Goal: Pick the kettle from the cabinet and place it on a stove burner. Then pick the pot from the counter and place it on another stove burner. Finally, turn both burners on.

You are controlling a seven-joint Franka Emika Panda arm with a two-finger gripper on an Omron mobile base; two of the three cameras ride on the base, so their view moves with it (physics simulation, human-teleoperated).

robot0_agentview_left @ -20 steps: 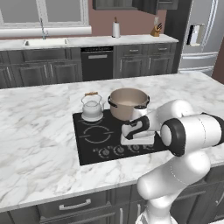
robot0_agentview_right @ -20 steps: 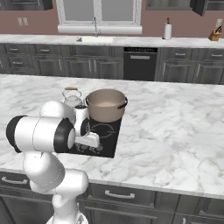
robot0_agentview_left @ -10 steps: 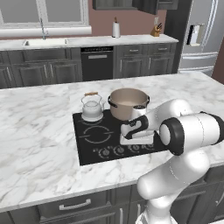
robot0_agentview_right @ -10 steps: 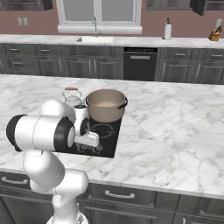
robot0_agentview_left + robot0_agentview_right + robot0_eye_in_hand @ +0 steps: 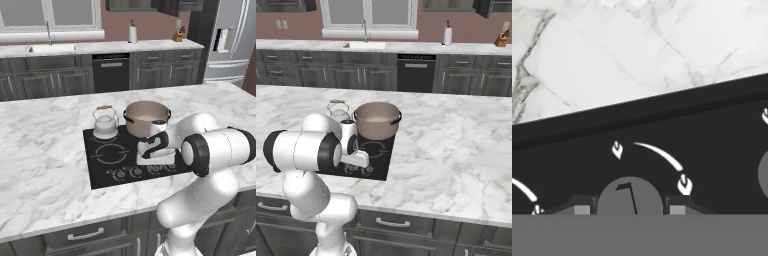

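While the kettle (image 5: pixel 105 123) and pot (image 5: pixel 146 118) stand on the cooktop's (image 5: pixel 107 170) rear burners near its back edge, the gripper (image 5: pixel 629 210) hangs over the front-edge knob row, fingers straddling one round knob (image 5: pixel 630 196), contact unclear.

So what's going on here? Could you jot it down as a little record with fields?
Kettle: on the cooktop's back left burner
Pot: on the back burner beside it
Gripper: low over the front knob row, fingers either side of one round knob
Grip: jaws partly closed, contact unclear
Counter: white marble around the cooktop
Left to do: the burners' knobs
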